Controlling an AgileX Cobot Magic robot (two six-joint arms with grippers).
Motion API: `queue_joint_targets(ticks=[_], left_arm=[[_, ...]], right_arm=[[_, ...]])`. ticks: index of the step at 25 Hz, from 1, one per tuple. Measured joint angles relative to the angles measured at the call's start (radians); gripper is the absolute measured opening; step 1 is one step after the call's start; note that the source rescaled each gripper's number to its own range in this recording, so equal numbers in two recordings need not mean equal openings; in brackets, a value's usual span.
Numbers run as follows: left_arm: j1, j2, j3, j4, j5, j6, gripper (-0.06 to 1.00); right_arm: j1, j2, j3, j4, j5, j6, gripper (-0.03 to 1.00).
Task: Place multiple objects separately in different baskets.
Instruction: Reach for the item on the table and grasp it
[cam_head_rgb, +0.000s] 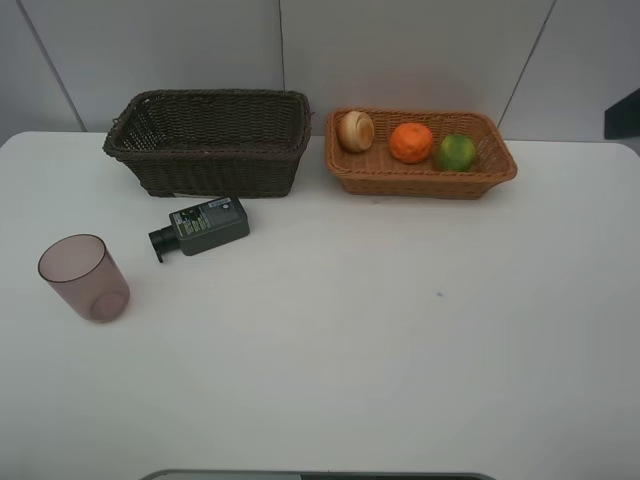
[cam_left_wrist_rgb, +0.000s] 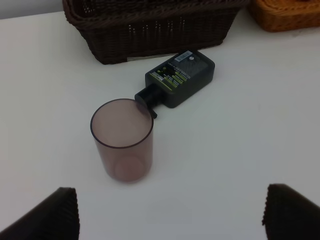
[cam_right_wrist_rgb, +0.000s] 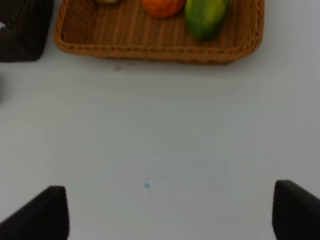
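Jaws of the left gripper (cam_left_wrist_rgb: 165, 215) are standing wide apart, gripping nothing. Just ahead of it the translucent mauve cup (cam_left_wrist_rgb: 122, 145) is standing upright on the white table (cam_head_rgb: 400, 330). Beyond the cup the dark green-black bottle (cam_left_wrist_rgb: 177, 80) is lying on its side, in front of the dark brown basket (cam_left_wrist_rgb: 150, 35). The right gripper (cam_right_wrist_rgb: 165, 212) is also hanging open and empty. Well ahead of it the orange-tan basket (cam_right_wrist_rgb: 150, 50) is holding an orange (cam_right_wrist_rgb: 162, 6), a green fruit (cam_right_wrist_rgb: 205, 17) and a pale round item (cam_head_rgb: 355, 131), possibly another fruit.
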Motion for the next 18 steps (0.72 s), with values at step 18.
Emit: queue_joint_targets(ticks=[18], left_arm=[[0.000,0.000,0.000,0.000,0.000,0.000,0.99]], right_arm=[[0.000,-0.461,0.093,-0.048,0.030,-0.038,0.76]])
